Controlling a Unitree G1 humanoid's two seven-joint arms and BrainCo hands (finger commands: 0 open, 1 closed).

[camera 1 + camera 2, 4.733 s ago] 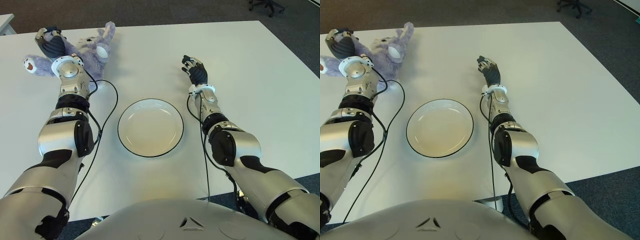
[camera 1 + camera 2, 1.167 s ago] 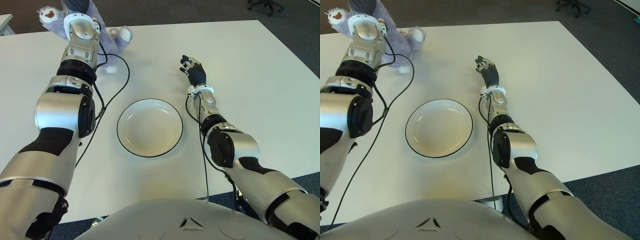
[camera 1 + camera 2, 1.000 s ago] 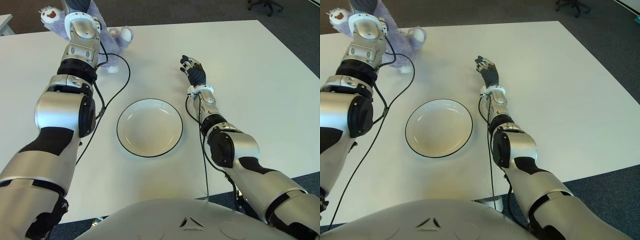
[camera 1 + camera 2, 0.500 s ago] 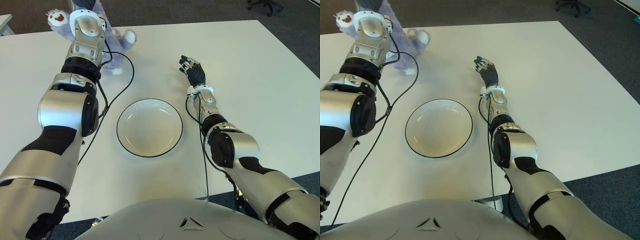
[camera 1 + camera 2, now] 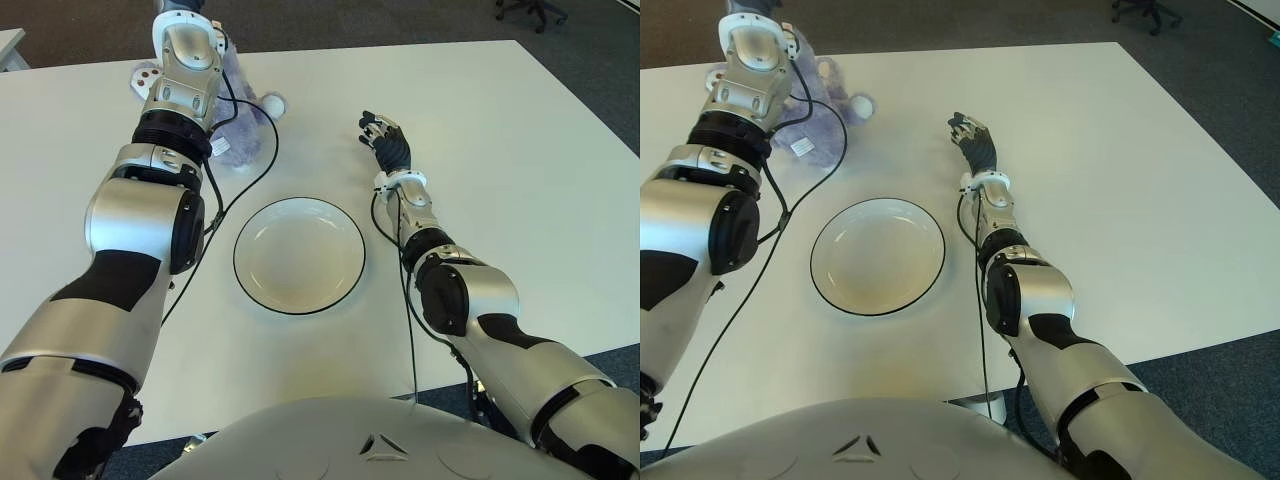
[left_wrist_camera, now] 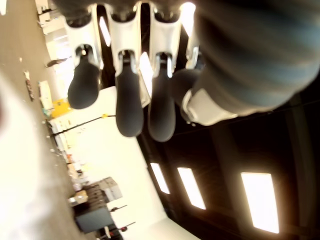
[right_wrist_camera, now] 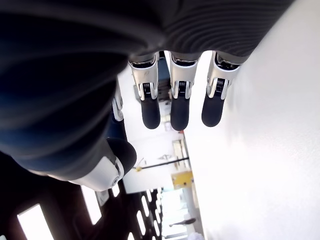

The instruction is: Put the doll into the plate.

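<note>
Bench [image 5: 520, 150] carries a plate [image 5: 300, 255] at centre that holds nothing, so the placing is not done. At eleven o'clock the doll [image 5: 240, 105] shows beside the left hand [image 6: 135, 90], whose wrist view shows straight, spread fingers gripping nothing. At one o'clock the right hand [image 5: 388, 142] idles, fingers relaxed.

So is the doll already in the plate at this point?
No: in the left eye view the plate holds nothing, and the purple doll is still at the far left of the table, behind the left arm.
</note>
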